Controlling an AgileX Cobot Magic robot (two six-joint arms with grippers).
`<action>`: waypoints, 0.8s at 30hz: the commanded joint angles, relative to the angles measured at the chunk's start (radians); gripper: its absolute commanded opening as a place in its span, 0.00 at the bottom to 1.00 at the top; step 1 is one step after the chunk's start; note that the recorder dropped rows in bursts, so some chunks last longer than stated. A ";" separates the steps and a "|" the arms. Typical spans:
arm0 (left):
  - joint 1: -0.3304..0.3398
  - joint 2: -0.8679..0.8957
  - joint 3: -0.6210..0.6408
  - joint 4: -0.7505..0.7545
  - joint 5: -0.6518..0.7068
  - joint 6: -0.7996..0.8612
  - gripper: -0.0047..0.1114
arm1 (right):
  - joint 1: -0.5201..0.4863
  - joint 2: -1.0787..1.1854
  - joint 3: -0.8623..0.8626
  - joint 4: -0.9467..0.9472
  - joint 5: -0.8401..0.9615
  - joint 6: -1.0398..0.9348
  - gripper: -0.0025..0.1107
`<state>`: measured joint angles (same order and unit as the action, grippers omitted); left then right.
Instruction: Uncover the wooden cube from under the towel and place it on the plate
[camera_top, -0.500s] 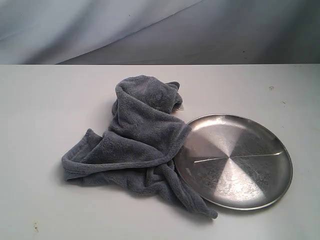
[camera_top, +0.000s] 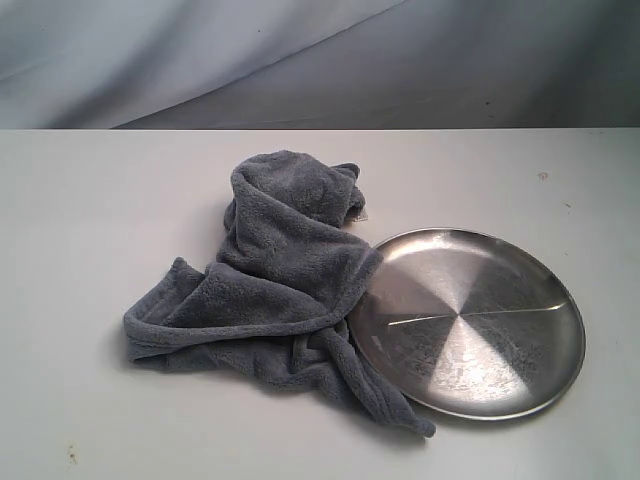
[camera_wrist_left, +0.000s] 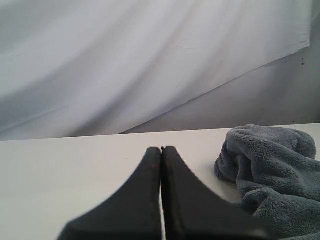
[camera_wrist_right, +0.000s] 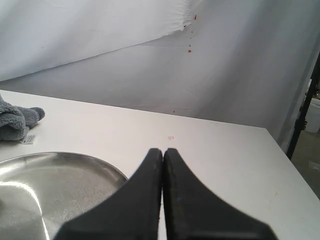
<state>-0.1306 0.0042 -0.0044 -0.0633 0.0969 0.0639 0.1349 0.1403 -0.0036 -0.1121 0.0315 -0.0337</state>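
A crumpled grey-blue fleece towel lies heaped in the middle of the white table, its right edge draped over the rim of the round silver plate. The wooden cube is hidden; only a raised hump in the towel shows. Neither gripper appears in the exterior view. In the left wrist view my left gripper is shut with nothing in it, the towel off to one side ahead. In the right wrist view my right gripper is shut and empty beside the plate, with a towel corner beyond.
The white table runs to a draped grey-white backdrop. The right wrist view shows the table's far corner and a dark stand past it. A small white tag hangs from the towel.
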 joint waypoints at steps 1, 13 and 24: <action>0.002 -0.004 0.004 -0.002 -0.011 -0.002 0.04 | -0.005 -0.004 0.004 -0.010 0.000 -0.006 0.02; 0.002 -0.004 0.004 -0.002 -0.011 -0.002 0.04 | -0.005 -0.004 0.004 -0.006 0.000 -0.004 0.02; 0.002 -0.004 0.004 -0.002 -0.011 -0.002 0.04 | -0.005 -0.004 0.004 -0.007 -0.082 0.019 0.02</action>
<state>-0.1306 0.0042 -0.0044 -0.0633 0.0969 0.0639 0.1349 0.1403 -0.0036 -0.1121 -0.0300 -0.0242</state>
